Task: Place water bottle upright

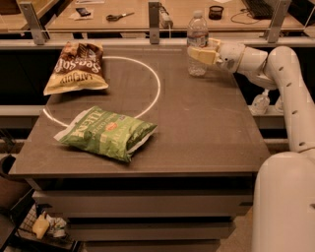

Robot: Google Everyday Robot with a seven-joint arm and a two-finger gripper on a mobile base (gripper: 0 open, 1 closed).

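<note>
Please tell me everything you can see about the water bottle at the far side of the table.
The water bottle is clear, ribbed plastic with a white cap and a pale label band. It stands upright near the far right part of the table, and its base appears to rest on the surface. The gripper reaches in from the right and is closed around the bottle's lower half. Nothing else touches it. Whether it holds water cannot be told.
</note>
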